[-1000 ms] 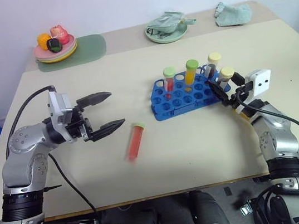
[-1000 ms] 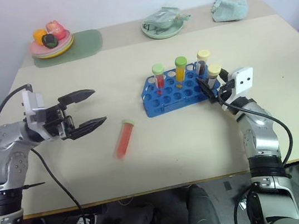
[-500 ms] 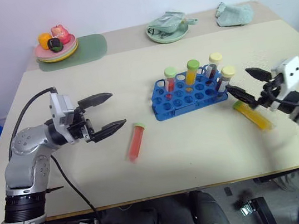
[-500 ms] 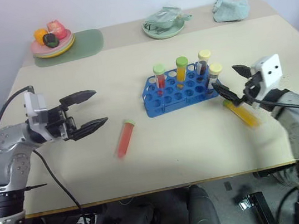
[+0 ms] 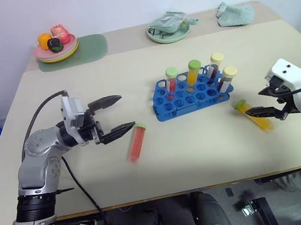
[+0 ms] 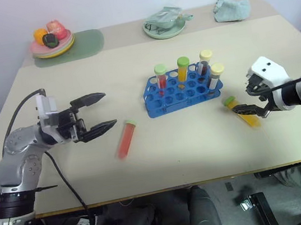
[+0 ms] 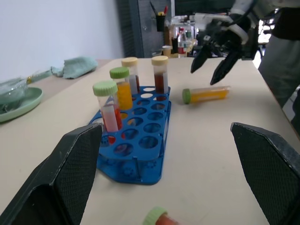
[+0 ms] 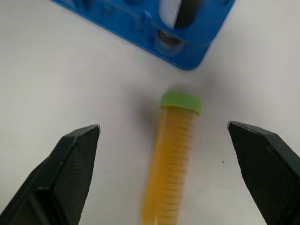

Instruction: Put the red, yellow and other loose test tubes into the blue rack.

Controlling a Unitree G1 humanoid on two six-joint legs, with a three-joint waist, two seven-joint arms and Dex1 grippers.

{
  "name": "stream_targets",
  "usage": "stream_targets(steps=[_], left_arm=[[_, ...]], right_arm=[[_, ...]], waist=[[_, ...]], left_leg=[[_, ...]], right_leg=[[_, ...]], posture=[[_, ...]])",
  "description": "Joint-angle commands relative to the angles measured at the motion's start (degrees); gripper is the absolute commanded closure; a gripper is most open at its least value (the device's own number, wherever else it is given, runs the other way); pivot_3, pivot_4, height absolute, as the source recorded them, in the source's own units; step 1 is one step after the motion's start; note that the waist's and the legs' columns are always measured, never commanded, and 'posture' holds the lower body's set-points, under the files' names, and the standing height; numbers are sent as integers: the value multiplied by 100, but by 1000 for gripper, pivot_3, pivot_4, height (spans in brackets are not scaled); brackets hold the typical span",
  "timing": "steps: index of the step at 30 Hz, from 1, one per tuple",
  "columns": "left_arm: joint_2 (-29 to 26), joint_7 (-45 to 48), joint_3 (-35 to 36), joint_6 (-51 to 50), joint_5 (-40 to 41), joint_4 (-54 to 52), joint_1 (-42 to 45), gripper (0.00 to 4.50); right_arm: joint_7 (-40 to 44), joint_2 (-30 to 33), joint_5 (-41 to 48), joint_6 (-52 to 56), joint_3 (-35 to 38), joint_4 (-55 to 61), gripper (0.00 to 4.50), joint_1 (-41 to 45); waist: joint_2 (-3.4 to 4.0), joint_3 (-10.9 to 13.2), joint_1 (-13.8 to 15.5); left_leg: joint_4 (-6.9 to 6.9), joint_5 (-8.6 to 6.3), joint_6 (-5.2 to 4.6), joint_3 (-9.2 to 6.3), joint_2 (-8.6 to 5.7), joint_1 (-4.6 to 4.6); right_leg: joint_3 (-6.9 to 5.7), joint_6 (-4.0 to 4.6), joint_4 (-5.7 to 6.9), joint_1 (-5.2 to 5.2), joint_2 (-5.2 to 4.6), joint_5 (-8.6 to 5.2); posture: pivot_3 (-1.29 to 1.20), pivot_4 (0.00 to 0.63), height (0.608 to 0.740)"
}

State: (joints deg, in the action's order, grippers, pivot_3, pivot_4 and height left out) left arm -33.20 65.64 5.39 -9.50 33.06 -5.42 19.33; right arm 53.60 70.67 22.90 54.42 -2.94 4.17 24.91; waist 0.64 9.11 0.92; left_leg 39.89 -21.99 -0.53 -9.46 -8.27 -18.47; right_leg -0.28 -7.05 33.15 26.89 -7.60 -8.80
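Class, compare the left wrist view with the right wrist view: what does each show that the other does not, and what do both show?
Left wrist view alone: four capped clear plastic tubes standing in the rack, such as the light-green-capped red tube, a pale green plate, a crumpled green cloth, the right gripper with fingers apart, and the cap of a loose red tube.

Right wrist view alone: graduation marks along the lying tube.

Both: the bright blue plastic rack and the green-capped yellow-orange tube lying on the beige table.

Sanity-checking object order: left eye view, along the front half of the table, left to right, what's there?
Left gripper → red tube lying flat → blue rack holding four tubes → yellow tube lying flat → right gripper.
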Motion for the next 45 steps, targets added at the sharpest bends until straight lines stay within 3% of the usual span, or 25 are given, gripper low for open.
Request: stream_targets(steps=[1, 9, 19, 23, 42, 45], left_arm=[[-20, -81, 81, 53, 17, -289, -62, 0], [-55, -353, 181, -32, 73, -748, -471, 0], [-25, -572, 166, -56, 105, -1038, -706, 0], [-14, -594, 144, -52, 98, -1027, -691, 0], [-34, -630, 136, -180, 152, -1115, -712, 0], [-41, -635, 144, -194, 153, -1115, -714, 0]], right_arm=[[298, 54, -532, 235, -718, -349, 33, 758], [1225, -85, -1251, 1263, -2194, -1348, 33, 2189], [1890, 36, -1490, 1889, -2931, -1482, 33, 2527], [1953, 39, -1372, 2319, -2999, -1459, 33, 2491], [1120, -423, -1303, 2414, -2608, -1646, 33, 2276], [1011, -471, -1261, 2474, -2520, -1626, 1232, 2203]], waist=[[1, 0, -5], [-1, 2, 0], [-1, 2, 6], [-1, 2, 2], [-2, 1, -8], [-2, 1, -4]], left_leg=[[0, -1, -1, 1, 0, -1], [-2, -2, -2, 2, 0, -7], [0, -3, -2, 2, -1, -12], [0, -3, -2, 3, -1, -13], [1, -3, -1, 3, -1, -14], [0, -3, -1, 3, -1, -14]], right_leg=[[0, -1, -1, 0, 0, 1], [0, -4, -4, 7, 0, 2], [0, -5, -3, 12, -1, 4], [0, -5, -3, 13, -1, 4], [0, -5, -2, 15, -1, 5], [0, -5, -1, 15, 0, 5]], posture=[[0, 150, 740], [0, 150, 740], [0, 150, 740], [0, 150, 740], [0, 150, 740], [0, 150, 740]])
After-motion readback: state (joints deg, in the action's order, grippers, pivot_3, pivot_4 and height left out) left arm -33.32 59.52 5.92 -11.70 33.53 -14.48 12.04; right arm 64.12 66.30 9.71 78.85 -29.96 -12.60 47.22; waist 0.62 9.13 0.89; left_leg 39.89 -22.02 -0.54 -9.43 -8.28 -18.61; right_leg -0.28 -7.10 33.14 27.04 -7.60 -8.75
